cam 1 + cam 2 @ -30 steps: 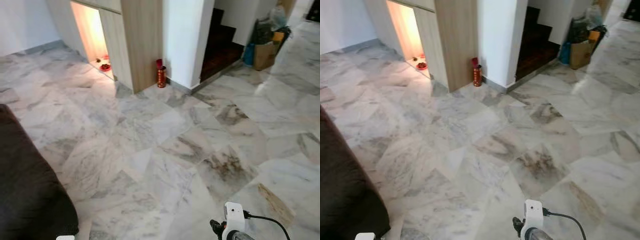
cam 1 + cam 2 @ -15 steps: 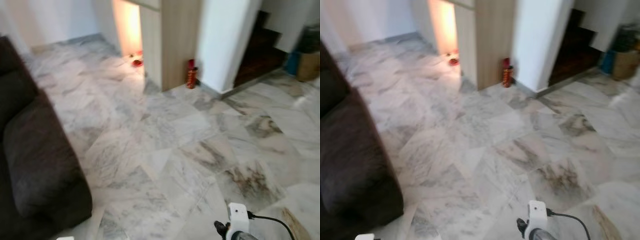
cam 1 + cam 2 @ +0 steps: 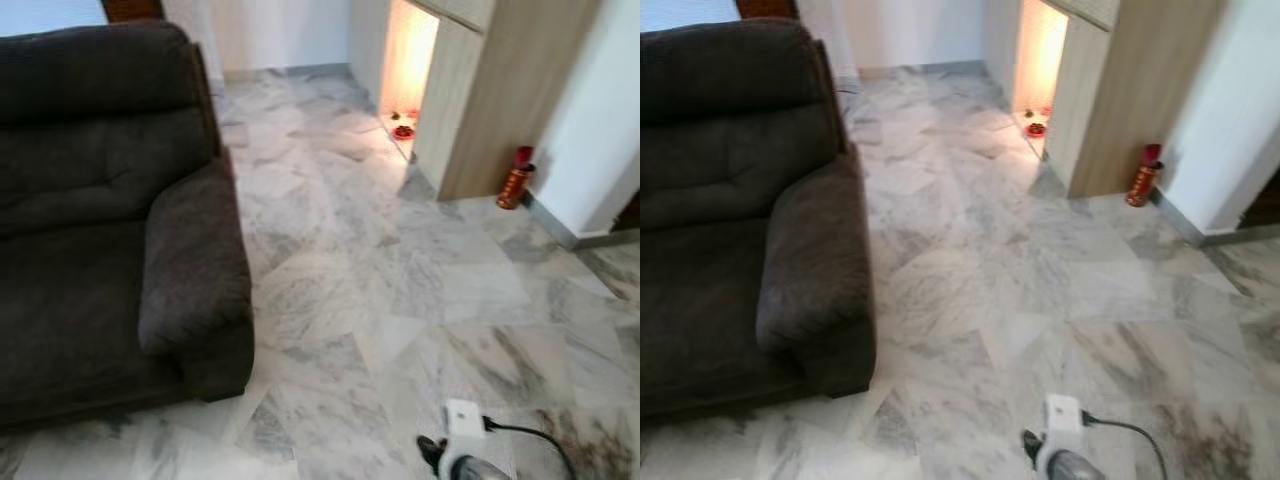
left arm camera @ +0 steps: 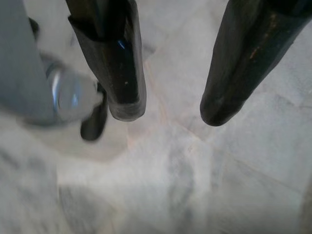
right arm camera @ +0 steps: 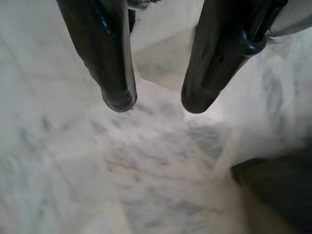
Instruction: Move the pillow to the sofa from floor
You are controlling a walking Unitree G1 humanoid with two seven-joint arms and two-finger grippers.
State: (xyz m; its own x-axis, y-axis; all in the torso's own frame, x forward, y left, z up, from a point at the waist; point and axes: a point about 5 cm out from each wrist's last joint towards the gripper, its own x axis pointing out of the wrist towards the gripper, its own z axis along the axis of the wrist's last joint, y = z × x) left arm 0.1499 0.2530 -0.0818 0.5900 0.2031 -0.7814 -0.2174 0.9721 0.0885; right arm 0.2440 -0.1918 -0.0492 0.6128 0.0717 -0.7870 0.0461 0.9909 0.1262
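Nowhere on the marble floor (image 3: 400,300) can the pillow be made out, so its direction from the fingers, its long axis and the nearer arm cannot be told. Its destination, the dark sofa (image 3: 100,200), stands to the robot's left, armrest nearest. The left gripper (image 4: 168,114) hangs over bare tile, fingers (image 4: 122,73) apart and holding nothing; the right gripper (image 5: 151,105) likewise points down at the floor, fingers (image 5: 105,63) spread and empty. A lit wooden alcove (image 3: 410,70) and a red canister (image 3: 515,185) stand ahead. Finding the pillow likely comes first.
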